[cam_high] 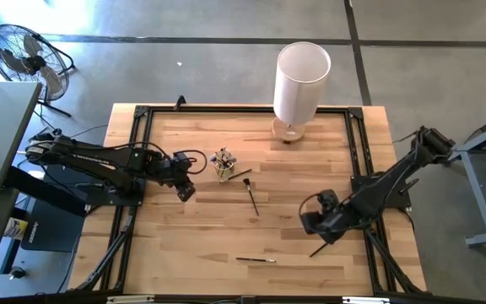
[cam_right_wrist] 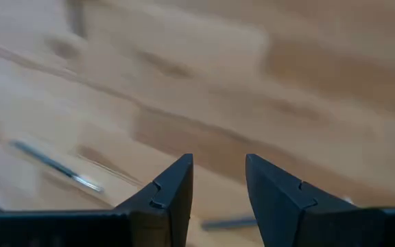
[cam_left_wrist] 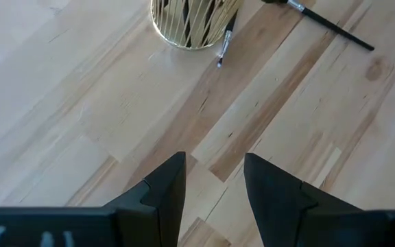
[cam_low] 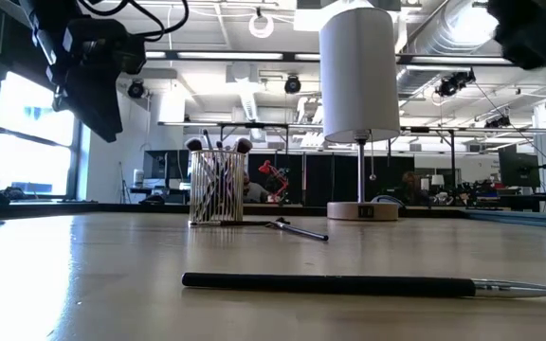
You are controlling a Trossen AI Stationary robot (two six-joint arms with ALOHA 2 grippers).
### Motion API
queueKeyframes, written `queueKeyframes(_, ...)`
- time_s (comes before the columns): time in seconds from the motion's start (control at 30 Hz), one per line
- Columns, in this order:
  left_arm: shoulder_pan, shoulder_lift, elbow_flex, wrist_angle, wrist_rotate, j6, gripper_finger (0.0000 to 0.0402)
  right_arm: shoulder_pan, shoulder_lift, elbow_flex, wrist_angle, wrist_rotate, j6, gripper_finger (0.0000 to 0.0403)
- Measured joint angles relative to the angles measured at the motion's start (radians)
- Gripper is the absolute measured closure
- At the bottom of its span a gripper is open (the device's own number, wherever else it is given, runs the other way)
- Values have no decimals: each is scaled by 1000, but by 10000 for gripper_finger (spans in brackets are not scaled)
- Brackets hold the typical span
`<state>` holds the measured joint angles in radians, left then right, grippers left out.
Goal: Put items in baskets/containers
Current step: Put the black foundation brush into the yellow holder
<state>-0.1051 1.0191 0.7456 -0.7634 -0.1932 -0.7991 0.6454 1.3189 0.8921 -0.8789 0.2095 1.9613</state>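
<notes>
Inspecting largest first: wooden table [cam_high: 184, 245] fills centre of high view, black frame along its edges. White cylinder lamp [cam_high: 300, 84] stands on wooden base at top centre of table; in low view it rises centre frame.

My left arm enters from left of high view; left gripper [cam_high: 186, 189] sits just left of the glass cup, apart from it. Left wrist view shows both fingers [cam_left_wrist: 163, 185] parted w/ bare wood between, nothing held. My right arm comes in from right edge; right gripper [cam_high: 320, 228] hangs over lower right of table. Right wrist view: fingers [cam_right_wrist: 173, 182] spread apart, empty, wood below.

Floor fan [cam_high: 25, 59] at upper left, off the table.

Glass cup [cam_high: 223, 169] stands upright left of table centre, holding a bunch of brushes [cam_low: 218, 152], bristle ends up per low view. One short brush [cam_left_wrist: 225, 41] lies touching or just beside cup base; cannot tell which.

Loose items: dark brush [cam_high: 251, 194] lies right of cup, near it. Another brush [cam_high: 256, 259] lies at lower centre, well apart from cup. A third stick [cam_high: 319, 249] lies just below right gripper.
</notes>
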Motion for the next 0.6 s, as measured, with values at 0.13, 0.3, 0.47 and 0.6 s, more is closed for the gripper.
queueKeyframes(0.13, 0, 0, 0, 1, 6, 39, 254, 19, 48, -26, -21, -145, 139, 274)
queueKeyframes(0.3, 0, 0, 0, 0, 28, 111, 254, 19, 81, -57, -68, -284, 204, 268)
queueKeyframes(0.47, 0, 0, 0, 0, 28, 175, 254, 19, 82, -112, -53, -407, 281, 263)
queueKeyframes(0.6, 0, 0, 0, 0, 26, 215, 254, 9, 82, -166, 20, -443, 300, 263)
